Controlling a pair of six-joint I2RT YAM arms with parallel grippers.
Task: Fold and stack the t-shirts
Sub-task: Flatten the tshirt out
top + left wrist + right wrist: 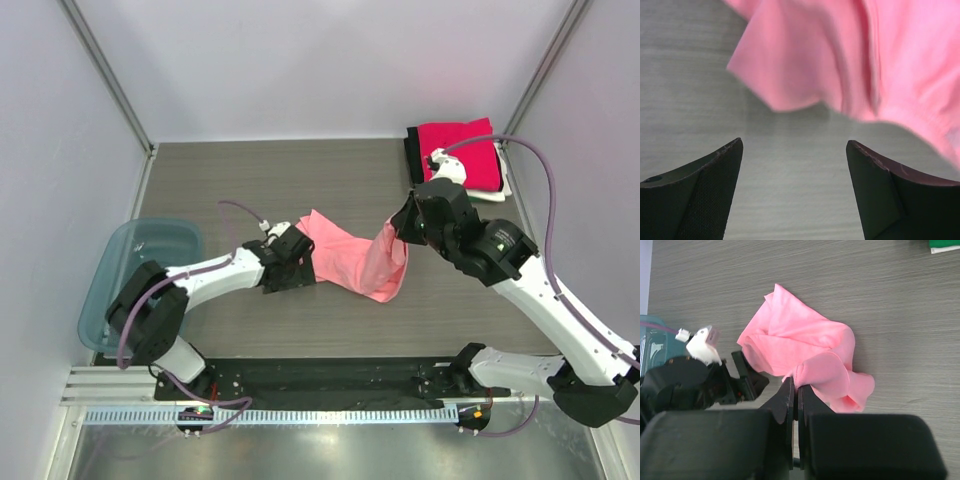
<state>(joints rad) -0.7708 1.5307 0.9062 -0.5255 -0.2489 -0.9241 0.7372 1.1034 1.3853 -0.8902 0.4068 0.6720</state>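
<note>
A salmon-pink t-shirt (352,258) lies crumpled mid-table; it also shows in the left wrist view (850,55) and the right wrist view (805,347). My right gripper (797,382) is shut on a fold of its right end and lifts that end off the table (398,235). My left gripper (795,150) is open and empty just short of the shirt's left edge, low over the table (298,262). A stack of folded shirts, magenta-red on top (462,150) over black and white, lies at the far right corner.
A translucent blue bin (135,275) stands at the left table edge. White walls close in the table on left, back and right. A green folded edge (945,245) shows at the top right of the right wrist view.
</note>
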